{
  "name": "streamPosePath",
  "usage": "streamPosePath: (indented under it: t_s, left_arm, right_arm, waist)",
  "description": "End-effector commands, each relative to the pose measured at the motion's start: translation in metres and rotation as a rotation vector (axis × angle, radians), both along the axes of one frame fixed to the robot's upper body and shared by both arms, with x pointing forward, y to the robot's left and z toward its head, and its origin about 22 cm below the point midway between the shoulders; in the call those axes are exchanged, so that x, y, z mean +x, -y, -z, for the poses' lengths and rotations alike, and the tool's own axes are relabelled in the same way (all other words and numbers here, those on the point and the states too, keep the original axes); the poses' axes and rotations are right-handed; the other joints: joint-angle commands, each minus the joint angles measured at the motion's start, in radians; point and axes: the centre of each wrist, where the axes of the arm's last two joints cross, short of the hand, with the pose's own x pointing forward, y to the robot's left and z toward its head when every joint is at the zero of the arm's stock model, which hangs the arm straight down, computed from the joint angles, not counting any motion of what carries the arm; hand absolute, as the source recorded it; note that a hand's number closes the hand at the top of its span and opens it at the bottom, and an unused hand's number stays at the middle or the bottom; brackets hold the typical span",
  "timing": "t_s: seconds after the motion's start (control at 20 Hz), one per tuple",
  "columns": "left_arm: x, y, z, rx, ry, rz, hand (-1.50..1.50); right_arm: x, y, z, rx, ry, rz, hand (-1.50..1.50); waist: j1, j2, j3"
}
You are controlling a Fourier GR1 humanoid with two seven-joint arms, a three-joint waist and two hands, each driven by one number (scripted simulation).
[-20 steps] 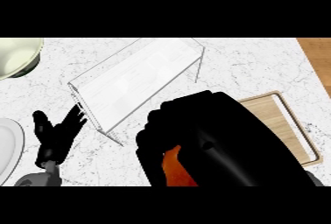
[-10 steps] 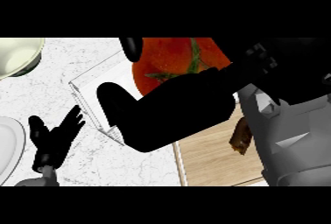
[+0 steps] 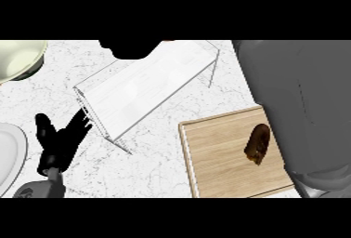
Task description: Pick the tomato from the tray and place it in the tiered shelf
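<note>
The right robot hand point(image 3: 133, 48), grip unclear, sits at the tiered shelf's point(image 3: 147, 86) far edge; the left robot hand point(image 3: 60, 139) rests open.

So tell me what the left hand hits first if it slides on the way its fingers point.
Probably the tiered shelf: the open left hand points up and right at its near edge, close by. Height is unclear from above, so it could pass under.

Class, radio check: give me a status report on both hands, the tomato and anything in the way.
Left hand open, resting at lower left. Right hand over far end of tiered shelf, fingers unclear. Tomato only a red sliver at top edge. Brown item lies on tray.
</note>
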Motion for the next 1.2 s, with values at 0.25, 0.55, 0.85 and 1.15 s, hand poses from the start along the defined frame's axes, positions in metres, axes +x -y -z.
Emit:
streamPosePath:
  t_s: [0.25,0.55,0.85,1.15]
  left_arm:
    - [-0.005,0.007,0.021,-0.009,-0.004,0.006,0.00]
    - [0.003,0.010,0.002,0.004,-0.021,0.002,0.00]
    - [-0.003,0.008,0.017,0.008,0.002,0.003,0.00]
    - [-0.003,0.002,0.014,-0.014,-0.019,0.000,0.00]
  right_arm:
    - [0.050,-0.027,0.033,-0.090,0.046,-0.013,1.50]
    - [0.068,-0.033,0.049,-0.072,0.061,-0.001,1.50]
    - [0.082,-0.045,0.058,-0.052,0.092,-0.008,1.50]
    - [0.082,-0.060,0.059,-0.029,0.084,-0.067,1.50]
  waist:
    - [0.005,0.006,-0.003]
    - [0.001,0.004,-0.003]
    - [0.006,0.007,-0.003]
    - [0.002,0.003,-0.003]
